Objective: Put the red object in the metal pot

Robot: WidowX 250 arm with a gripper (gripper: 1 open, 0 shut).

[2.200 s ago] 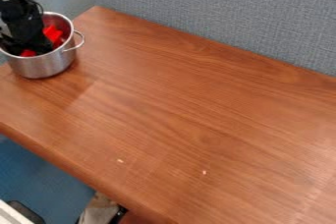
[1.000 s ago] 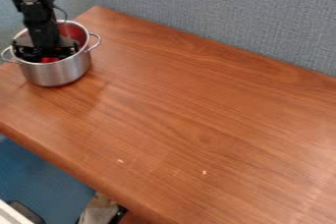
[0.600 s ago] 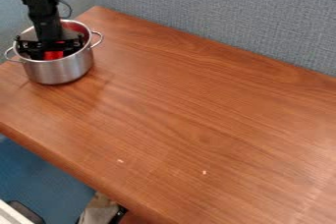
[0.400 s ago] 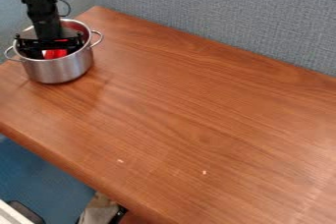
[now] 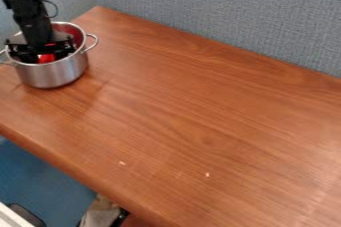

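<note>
The metal pot (image 5: 56, 69) is a small shiny steel one standing at the far left of the wooden table. The red object (image 5: 51, 58) lies inside it, with red showing low in the pot and along the inner wall. My black gripper (image 5: 40, 46) points straight down and reaches into the pot, its fingertips down among the red. The pot's rim and the dark fingers hide how the jaws stand and whether they hold the red object.
The brown wooden table (image 5: 200, 112) stretches to the right and toward the front of the pot. Its front edge runs diagonally at lower left, above a blue floor (image 5: 40, 186). A grey-blue wall (image 5: 226, 12) stands behind it.
Since the earliest frame the pot, with the gripper in it, has shifted slightly right. Over the last second the upper arm has leaned a little left, and the gripper has stayed inside the pot.
</note>
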